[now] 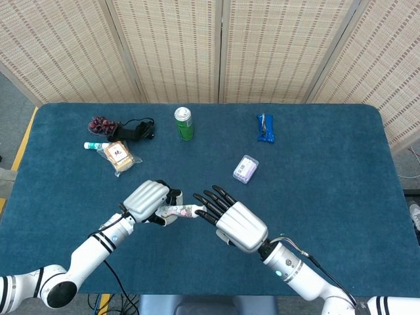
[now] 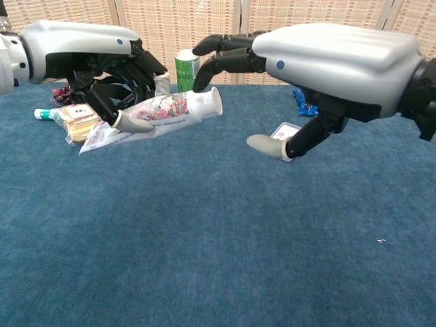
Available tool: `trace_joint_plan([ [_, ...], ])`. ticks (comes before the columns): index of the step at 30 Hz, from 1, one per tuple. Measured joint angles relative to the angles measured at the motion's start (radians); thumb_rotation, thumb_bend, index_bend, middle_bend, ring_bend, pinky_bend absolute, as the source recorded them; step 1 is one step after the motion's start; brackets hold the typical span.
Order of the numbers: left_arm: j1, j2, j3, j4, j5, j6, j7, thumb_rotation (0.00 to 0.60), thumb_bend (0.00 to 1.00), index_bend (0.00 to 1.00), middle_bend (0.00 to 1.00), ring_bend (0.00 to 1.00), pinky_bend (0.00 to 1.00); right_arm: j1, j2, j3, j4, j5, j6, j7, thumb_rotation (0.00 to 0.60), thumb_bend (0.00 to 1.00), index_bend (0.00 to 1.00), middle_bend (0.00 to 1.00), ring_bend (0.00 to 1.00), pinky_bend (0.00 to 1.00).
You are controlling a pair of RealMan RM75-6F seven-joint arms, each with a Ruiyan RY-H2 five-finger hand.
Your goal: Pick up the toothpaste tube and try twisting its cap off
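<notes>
My left hand (image 1: 148,201) (image 2: 109,71) grips a floral toothpaste tube (image 2: 146,117) (image 1: 178,211) above the table, lying level with its white cap (image 2: 207,103) pointing right. My right hand (image 1: 233,220) (image 2: 320,58) hovers open just right of the cap, its dark fingers (image 2: 221,54) spread and reaching over the cap end. In the head view the fingertips cover the cap. The chest view shows no finger closed on the cap.
On the blue table (image 1: 328,170) stand a green can (image 1: 184,123), a blue wrapper (image 1: 265,127) and a small lilac box (image 1: 245,168). At the back left lie a snack packet (image 1: 117,155), a small bottle (image 1: 96,146), dark grapes (image 1: 101,123) and a black strap (image 1: 135,129).
</notes>
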Motion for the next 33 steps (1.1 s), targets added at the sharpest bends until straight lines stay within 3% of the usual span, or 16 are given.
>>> trace_joint_plan([
  [33, -0.011, 0.032, 0.018, 0.006, 0.023, 0.006, -0.067, 0.600, 0.38, 0.57, 0.66, 0.49, 0.31, 0.054, -0.014, -0.040, 0.053, 0.118, 0.027, -0.022, 0.600, 0.31, 0.23, 0.02, 0.00, 0.00],
])
